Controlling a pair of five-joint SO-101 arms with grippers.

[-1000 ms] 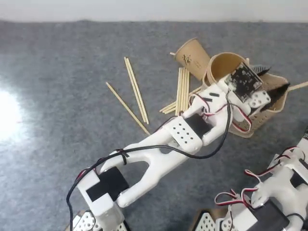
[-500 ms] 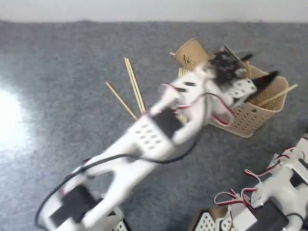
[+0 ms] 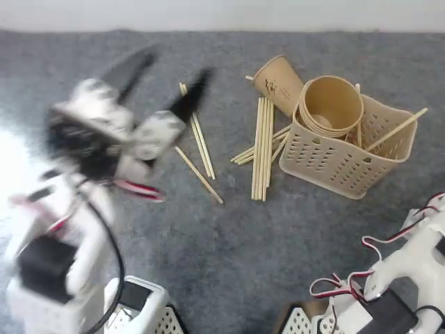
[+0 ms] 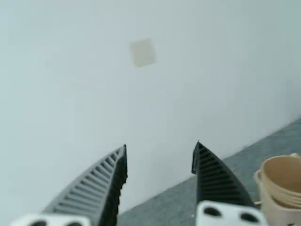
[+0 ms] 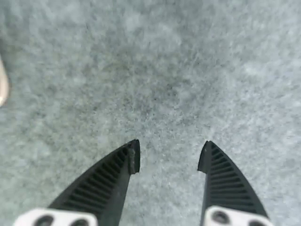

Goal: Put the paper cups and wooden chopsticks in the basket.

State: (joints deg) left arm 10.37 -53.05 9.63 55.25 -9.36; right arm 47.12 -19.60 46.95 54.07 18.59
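Grey, felt-like covering on the table (image 3: 278,243) carries every task item. The basket (image 3: 334,163) stands at the right of the high view. A stack of paper cups (image 3: 332,104) sits upright inside it, and a slanted chopstick (image 3: 398,129) leans out over its far rim. A single paper cup (image 3: 277,82) lies tipped on the table, just beside the basket and outside it. A bundle of chopsticks (image 3: 263,149) lies on the table next to the basket's wall, with a few splayed sticks reaching toward its base. A pair of chopsticks (image 3: 198,132) rests farther left, well apart from the basket, and a lone chopstick (image 3: 199,175) lies slanted near the pair.

The left pincer (image 4: 161,145) is raised high above the left part of the table, its jaws wide apart and empty — it faces a pale wall (image 4: 141,94). The right pincer (image 5: 169,155) hangs over bare grey table, jaws likewise spread with nothing between them.
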